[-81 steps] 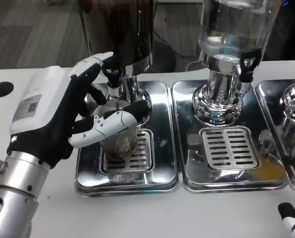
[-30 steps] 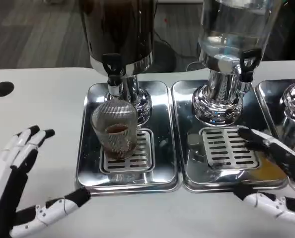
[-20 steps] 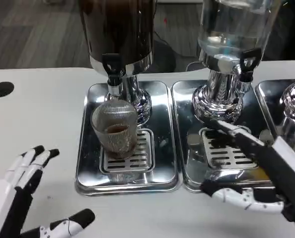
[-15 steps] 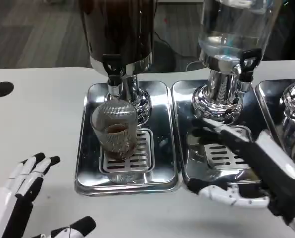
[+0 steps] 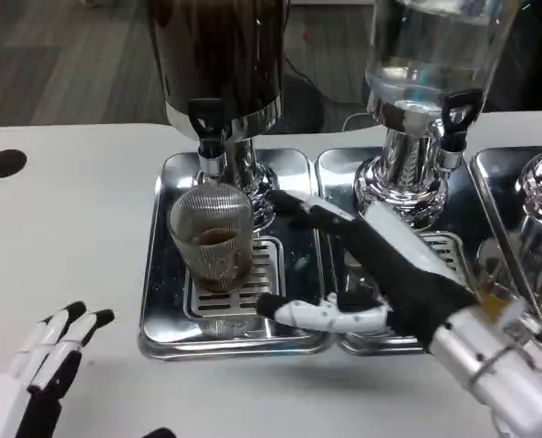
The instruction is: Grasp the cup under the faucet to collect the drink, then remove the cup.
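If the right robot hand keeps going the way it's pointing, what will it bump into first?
Probably the cup. The right robot hand is open and points left toward it, with one finger above and one below its side. Depth is hard to judge from one view.

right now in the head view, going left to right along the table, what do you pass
black round hole in the white table → left hand low at the near edge → ribbed clear glass cup holding brown drink under the dark dispenser's black faucet → right hand, fingers apart → clear dispenser's black faucet
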`<action>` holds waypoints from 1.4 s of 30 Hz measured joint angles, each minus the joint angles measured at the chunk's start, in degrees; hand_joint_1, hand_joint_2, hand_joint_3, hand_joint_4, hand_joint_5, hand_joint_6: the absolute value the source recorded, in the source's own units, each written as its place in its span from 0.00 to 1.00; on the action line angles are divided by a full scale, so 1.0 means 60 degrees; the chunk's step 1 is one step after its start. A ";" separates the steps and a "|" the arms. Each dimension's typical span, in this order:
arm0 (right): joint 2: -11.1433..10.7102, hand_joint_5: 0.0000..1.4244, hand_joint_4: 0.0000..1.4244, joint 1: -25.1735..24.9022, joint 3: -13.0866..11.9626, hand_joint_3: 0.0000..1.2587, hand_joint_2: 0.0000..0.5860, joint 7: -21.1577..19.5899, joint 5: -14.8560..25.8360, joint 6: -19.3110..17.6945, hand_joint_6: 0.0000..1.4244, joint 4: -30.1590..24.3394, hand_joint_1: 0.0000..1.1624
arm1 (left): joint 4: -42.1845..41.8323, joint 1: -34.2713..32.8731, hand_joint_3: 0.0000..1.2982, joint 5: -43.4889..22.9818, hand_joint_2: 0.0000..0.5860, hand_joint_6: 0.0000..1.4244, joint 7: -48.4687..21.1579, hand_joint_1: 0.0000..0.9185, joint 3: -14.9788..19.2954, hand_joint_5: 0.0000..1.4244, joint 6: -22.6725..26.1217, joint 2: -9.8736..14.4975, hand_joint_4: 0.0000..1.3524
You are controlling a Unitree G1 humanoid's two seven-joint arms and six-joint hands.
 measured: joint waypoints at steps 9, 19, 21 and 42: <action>0.0463 0.13 0.10 -0.0834 0.0478 0.10 0.22 -0.0287 -0.0282 0.0167 0.06 0.1146 0.59 | 0.0392 0.0462 0.12 -0.0020 0.06 0.22 0.0310 0.00 0.0198 0.04 -0.0497 -0.0004 0.03; 0.0741 0.12 0.08 -0.1518 0.0695 0.10 0.22 -0.0707 -0.0302 0.0137 0.04 0.2240 0.58 | 0.0479 0.0684 0.12 -0.0015 0.06 0.22 0.0406 0.00 0.0301 0.04 -0.0777 -0.0030 0.03; 0.0769 0.12 0.08 -0.1531 0.0698 0.10 0.22 -0.0741 -0.0297 0.0131 0.04 0.2333 0.58 | 0.0482 0.0689 0.12 -0.0016 0.06 0.22 0.0406 0.00 0.0303 0.04 -0.0777 -0.0031 0.03; 0.0258 0.10 0.07 -0.1646 0.0157 0.10 0.22 -0.0720 0.0287 -0.0078 0.03 0.2120 0.59 | 0.0000 0.0335 0.12 0.0304 0.07 0.24 -0.0120 0.00 -0.0080 0.04 -0.0309 -0.0117 0.03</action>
